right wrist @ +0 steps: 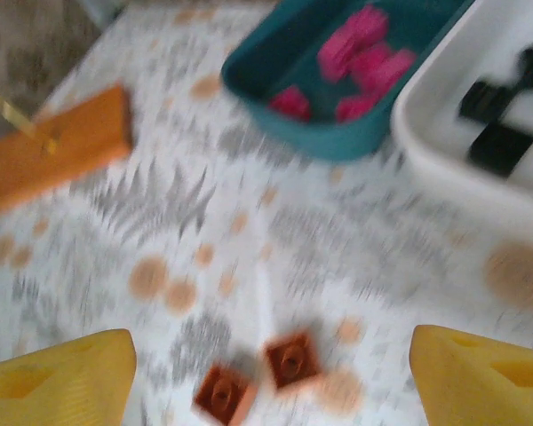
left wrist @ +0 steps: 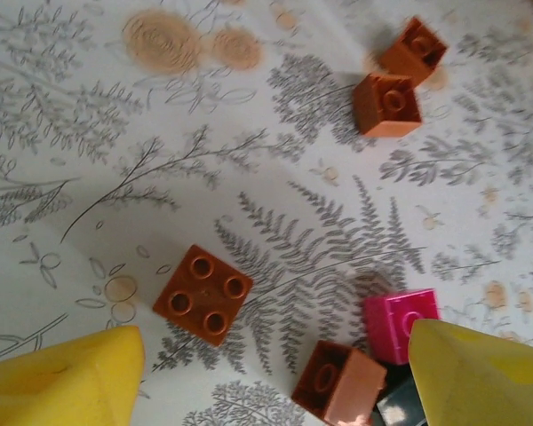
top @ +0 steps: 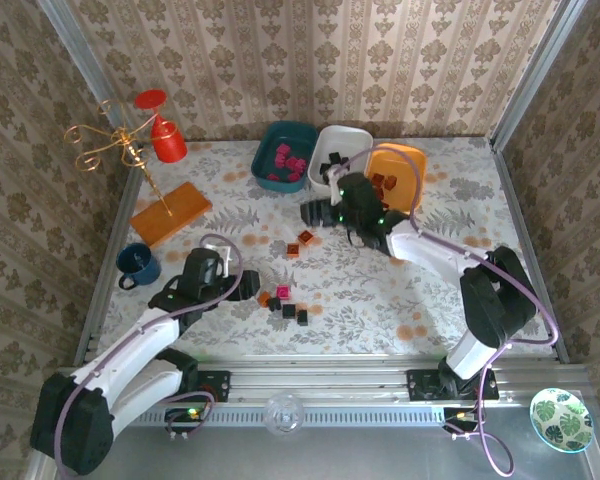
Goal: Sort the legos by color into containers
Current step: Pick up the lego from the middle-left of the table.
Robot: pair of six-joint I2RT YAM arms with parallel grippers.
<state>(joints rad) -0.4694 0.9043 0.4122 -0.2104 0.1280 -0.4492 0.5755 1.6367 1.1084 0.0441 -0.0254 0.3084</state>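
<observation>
**Legos, unsorted.** A handful are lying loose on the floral table (top: 400, 290). A near cluster (top: 283, 303) of brown-orange, pink and black bricks is sitting just ahead of the left gripper (top: 245, 287). An orange pair (top: 299, 244) is lying mid-table, apart from the cluster and just on the near side of the right gripper (top: 315, 212).

**Legos, sorted.** Pink bricks (top: 288, 160) are resting in the teal tray (top: 280, 127), black bricks (top: 333, 160) in the white tray (top: 352, 131), and orange bricks (top: 384, 183) in the orange tray (top: 412, 155). The trays are standing side by side at the far edge, one colour apiece, so each loose brick has an obvious home.

**Left gripper.** Its yellow fingers (left wrist: 62, 382) are standing wide apart and gripping nothing. They are framing a four-stud orange brick (left wrist: 202, 293), a tipped orange brick (left wrist: 338, 383) and a pink brick (left wrist: 401, 324) lying close by the right-hand finger. Judgement: it is lining up a pick, and the crowding could drag in a neighbour.

**Right gripper.** Its fingers (right wrist: 480, 373) are likewise spread wide and empty. The wrist view is blurred and is looking down on the orange pair, with the teal and white trays beyond. Judgement: sitting between trays and pair, it is well placed for the next fetch.

**Bystanders.** An orange slab (top: 170, 212), a blue mug (top: 138, 265), a red goblet (top: 167, 141) and a gold wire stand (top: 105, 145) are occupying the left side and taking no part.
</observation>
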